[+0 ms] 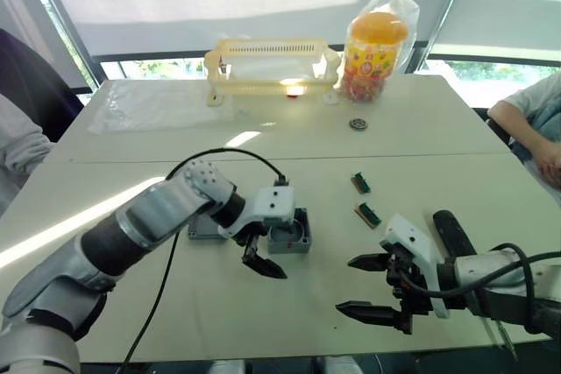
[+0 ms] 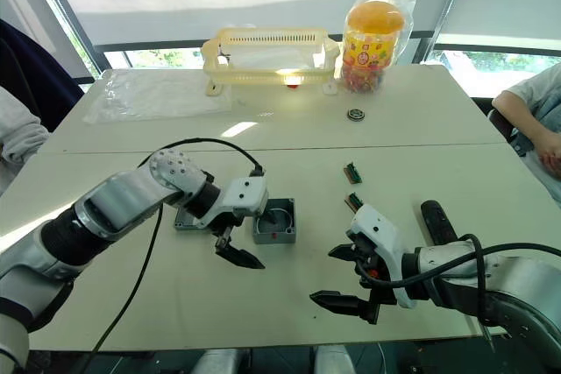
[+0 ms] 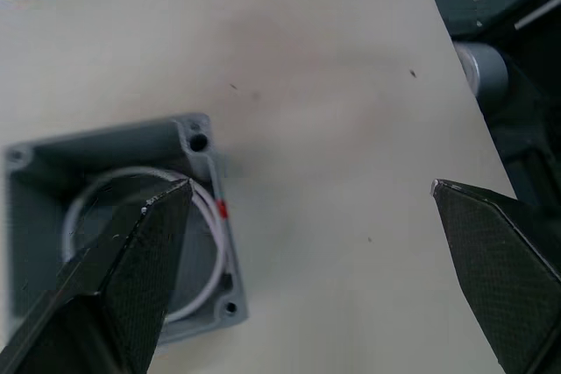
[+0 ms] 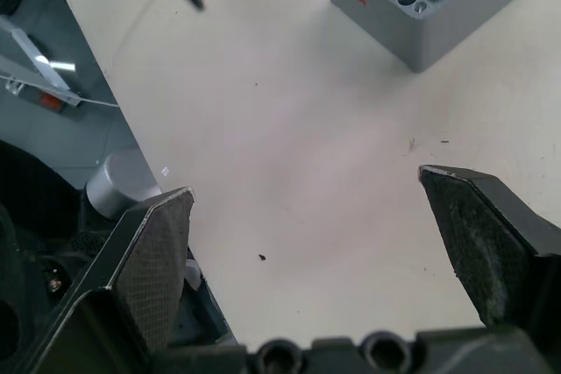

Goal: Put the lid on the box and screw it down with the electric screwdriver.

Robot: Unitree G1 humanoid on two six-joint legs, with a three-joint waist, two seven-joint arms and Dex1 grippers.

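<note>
Hovering with its fingers spread and holding nothing, the left gripper (image 2: 235,247) is just beside the open box (image 2: 274,222) mid-table, with the lid (image 2: 187,217) close behind it, far from the open, empty right gripper (image 2: 344,278).

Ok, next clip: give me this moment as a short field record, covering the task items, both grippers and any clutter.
box: grey box open side up on the table, no lid on it, red mark on one side
lid: grey lid flat on the table, left of the box, partly behind the left wrist
electric screwdriver: electric screwdriver lying by the right arm, not held
left gripper: left gripper open, holding nothing, just in front of the box
right gripper: right gripper open, holding nothing, over bare table
clutter: yellow rack, snack jar, two small green parts
step: lid not yet placed
</note>
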